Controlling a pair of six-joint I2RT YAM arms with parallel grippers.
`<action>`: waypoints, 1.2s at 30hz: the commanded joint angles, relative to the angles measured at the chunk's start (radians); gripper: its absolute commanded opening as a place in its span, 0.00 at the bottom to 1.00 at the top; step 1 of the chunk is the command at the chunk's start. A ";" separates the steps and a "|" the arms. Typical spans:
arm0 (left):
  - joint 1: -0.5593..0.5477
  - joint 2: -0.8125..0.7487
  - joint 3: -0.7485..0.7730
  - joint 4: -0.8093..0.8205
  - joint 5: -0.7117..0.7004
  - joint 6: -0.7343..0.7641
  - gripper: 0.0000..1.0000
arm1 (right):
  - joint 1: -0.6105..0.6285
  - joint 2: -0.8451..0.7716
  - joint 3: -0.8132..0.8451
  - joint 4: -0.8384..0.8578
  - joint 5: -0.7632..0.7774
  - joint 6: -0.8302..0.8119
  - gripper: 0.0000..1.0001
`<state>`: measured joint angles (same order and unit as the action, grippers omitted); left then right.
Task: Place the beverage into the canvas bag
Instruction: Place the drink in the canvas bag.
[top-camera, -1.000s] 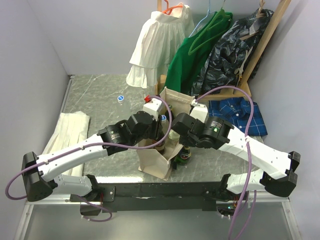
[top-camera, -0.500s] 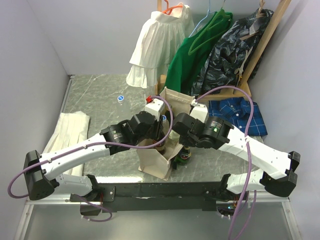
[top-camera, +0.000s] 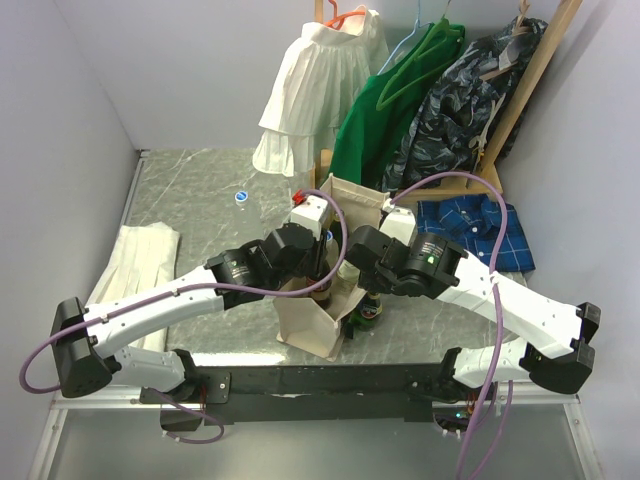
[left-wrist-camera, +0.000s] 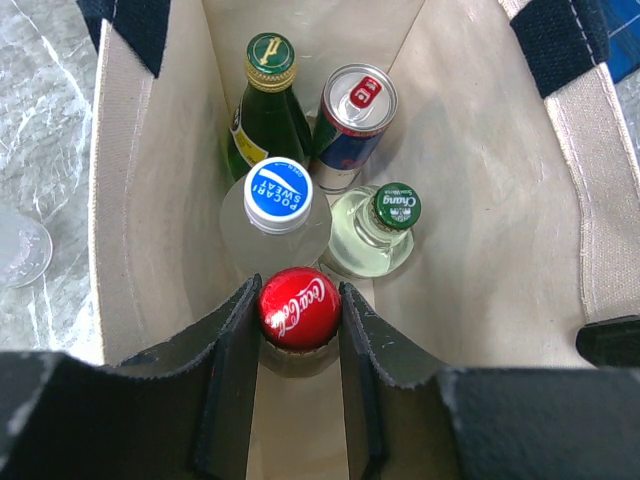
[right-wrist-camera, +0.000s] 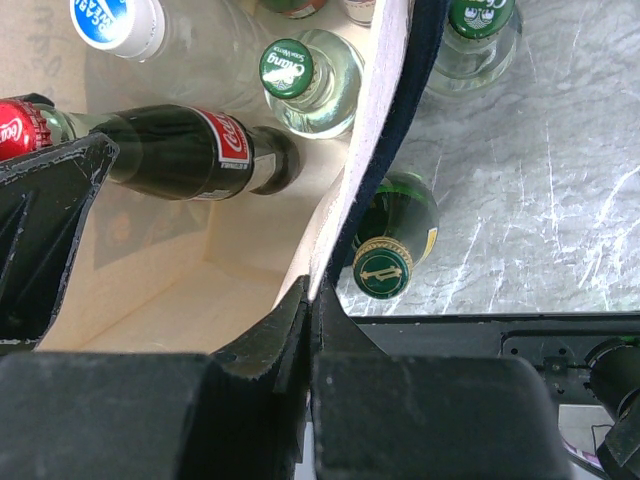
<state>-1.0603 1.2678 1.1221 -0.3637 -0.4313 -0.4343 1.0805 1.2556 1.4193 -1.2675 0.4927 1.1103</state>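
Observation:
The cream canvas bag (top-camera: 305, 322) with navy handles stands upright between the arms; its inner wall shows in the left wrist view (left-wrist-camera: 470, 220). My left gripper (left-wrist-camera: 298, 320) is shut on the red-capped Coca-Cola bottle (left-wrist-camera: 298, 308), held inside the bag; the bottle also shows in the right wrist view (right-wrist-camera: 190, 150). Several drinks stand in the bag: a blue-capped Pocari Sweat bottle (left-wrist-camera: 278, 195), a Chang bottle (left-wrist-camera: 395, 210), a can (left-wrist-camera: 358, 100), a green bottle (left-wrist-camera: 268, 60). My right gripper (right-wrist-camera: 312, 300) is shut on the bag's rim (right-wrist-camera: 365, 170).
A green bottle and a clear, green-capped bottle stand on the marble table outside the bag's right side. A white folded cloth (top-camera: 135, 265) lies at left. Hung clothes (top-camera: 400, 100) and a blue plaid shirt (top-camera: 480, 232) are behind. A clear bottle with a blue cap (top-camera: 241, 197) stands at left.
My left arm has barely moved and is still over the bag with the Coca-Cola bottle. The right arm has not moved.

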 joint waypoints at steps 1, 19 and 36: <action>-0.006 -0.018 0.016 0.022 -0.030 -0.014 0.16 | 0.004 -0.016 0.012 0.002 0.060 0.008 0.00; -0.013 -0.028 -0.027 0.011 -0.058 -0.003 0.52 | 0.004 -0.021 0.007 0.002 0.063 0.008 0.00; -0.024 -0.067 -0.013 0.043 -0.003 0.026 0.63 | 0.004 -0.024 0.003 0.008 0.060 0.010 0.03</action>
<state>-1.0782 1.2419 1.0996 -0.3614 -0.4545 -0.4309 1.0805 1.2556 1.4189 -1.2648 0.4931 1.1107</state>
